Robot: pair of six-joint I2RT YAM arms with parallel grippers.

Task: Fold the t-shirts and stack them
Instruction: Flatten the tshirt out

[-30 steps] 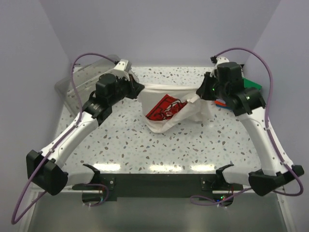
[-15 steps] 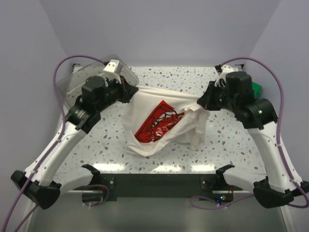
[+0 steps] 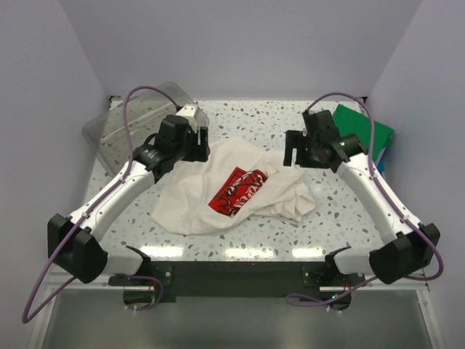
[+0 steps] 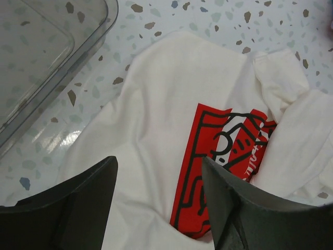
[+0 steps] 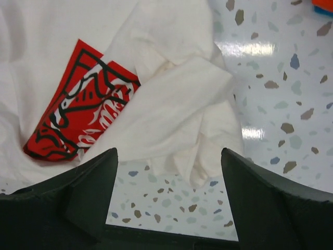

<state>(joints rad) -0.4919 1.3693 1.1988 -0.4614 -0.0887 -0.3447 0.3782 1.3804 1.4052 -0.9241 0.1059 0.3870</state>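
Note:
A cream-white t-shirt (image 3: 196, 207) lies crumpled on the speckled table, its red-and-white print (image 3: 237, 193) facing up. My left gripper (image 3: 200, 148) hovers open over the shirt's far left edge, holding nothing. My right gripper (image 3: 293, 153) hovers open over the shirt's far right edge, also holding nothing. The left wrist view has the shirt (image 4: 156, 99) and its print (image 4: 218, 156) below the spread fingers (image 4: 78, 203). In the right wrist view, bunched folds of the shirt (image 5: 171, 109) lie beyond the open gripper (image 5: 169, 200). A folded green t-shirt (image 3: 363, 125) tops a stack at the far right.
A clear plastic tub (image 3: 127, 127) lies tilted at the far left corner, its rim (image 4: 78, 62) close to the shirt. A blue layer (image 3: 382, 155) peeks from under the green shirt, and an orange edge (image 5: 322, 4) shows in the right wrist view. Walls close in on three sides.
Both grippers opened and let go of the white shirt, which had been stretched in the air between them. It dropped onto the table in a crumpled heap.

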